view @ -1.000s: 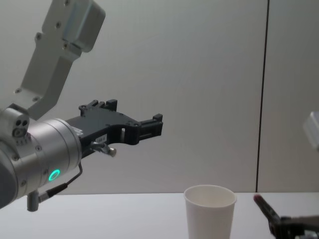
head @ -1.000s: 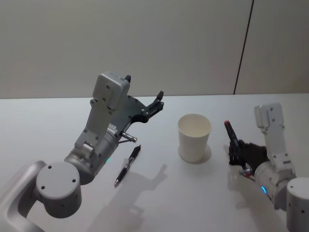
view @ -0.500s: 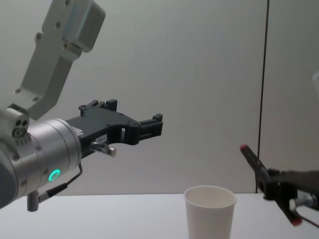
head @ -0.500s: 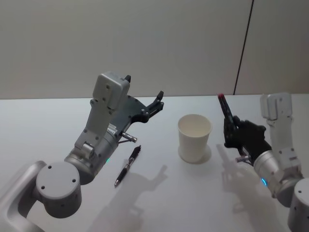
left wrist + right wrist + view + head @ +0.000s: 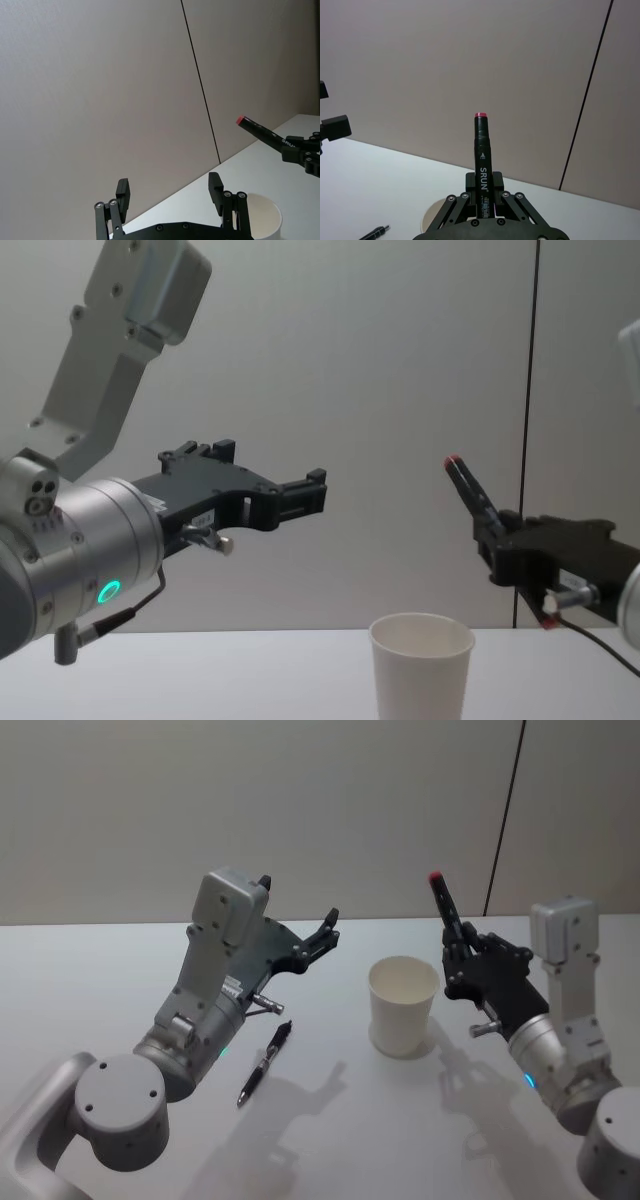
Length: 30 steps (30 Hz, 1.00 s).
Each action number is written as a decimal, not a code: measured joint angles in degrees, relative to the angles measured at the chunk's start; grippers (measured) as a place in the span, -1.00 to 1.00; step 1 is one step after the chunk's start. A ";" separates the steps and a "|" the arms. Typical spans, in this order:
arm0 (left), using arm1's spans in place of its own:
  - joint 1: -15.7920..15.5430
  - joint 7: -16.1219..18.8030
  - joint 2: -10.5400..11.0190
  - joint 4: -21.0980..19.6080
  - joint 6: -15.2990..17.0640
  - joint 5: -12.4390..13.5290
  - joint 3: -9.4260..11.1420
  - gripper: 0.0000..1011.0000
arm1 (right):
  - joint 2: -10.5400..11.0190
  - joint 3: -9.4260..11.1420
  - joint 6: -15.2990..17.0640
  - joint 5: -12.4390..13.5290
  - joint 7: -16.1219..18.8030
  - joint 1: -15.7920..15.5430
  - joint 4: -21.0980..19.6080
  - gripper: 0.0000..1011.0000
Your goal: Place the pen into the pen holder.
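Observation:
A black marker pen (image 5: 445,915) with a red end is tilted up in my right gripper (image 5: 460,960), which is shut on its lower part. It hangs above the table, just right of the pen holder (image 5: 403,1003), a white paper cup standing upright. From the chest, the pen (image 5: 468,490) and right gripper (image 5: 497,540) are higher than the cup's rim (image 5: 421,628) and to its right. The right wrist view shows the pen (image 5: 482,150) clamped between the fingers. My left gripper (image 5: 328,932) hovers open left of the cup, holding nothing.
A second, slimmer black pen (image 5: 265,1063) lies on the white table (image 5: 90,980) under my left arm. A plain wall with a dark vertical seam (image 5: 505,815) stands behind the table.
My right gripper has risen from the table with the marker pen and moved left, close to the cup. The left arm has not moved.

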 joint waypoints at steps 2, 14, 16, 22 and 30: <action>0.00 0.00 0.00 0.00 0.00 0.00 0.00 0.98 | -0.37 -0.13 -1.38 -0.37 0.27 0.61 1.07 -0.64; 0.00 0.00 0.00 0.00 0.00 0.00 0.00 0.98 | -2.34 -0.59 -8.99 -2.45 1.27 4.39 8.17 -0.64; 0.00 0.00 0.00 0.00 0.00 0.00 0.00 0.98 | -2.57 -0.63 -9.91 -2.72 1.38 4.89 9.29 -0.64; 0.00 0.00 0.00 0.00 0.00 0.00 0.00 0.98 | -3.50 -0.76 -13.80 -3.56 2.34 7.16 13.69 -0.64; 0.00 0.00 0.00 0.00 0.00 0.00 0.00 0.98 | -4.56 -0.78 -18.24 -3.93 3.89 10.01 19.30 -0.64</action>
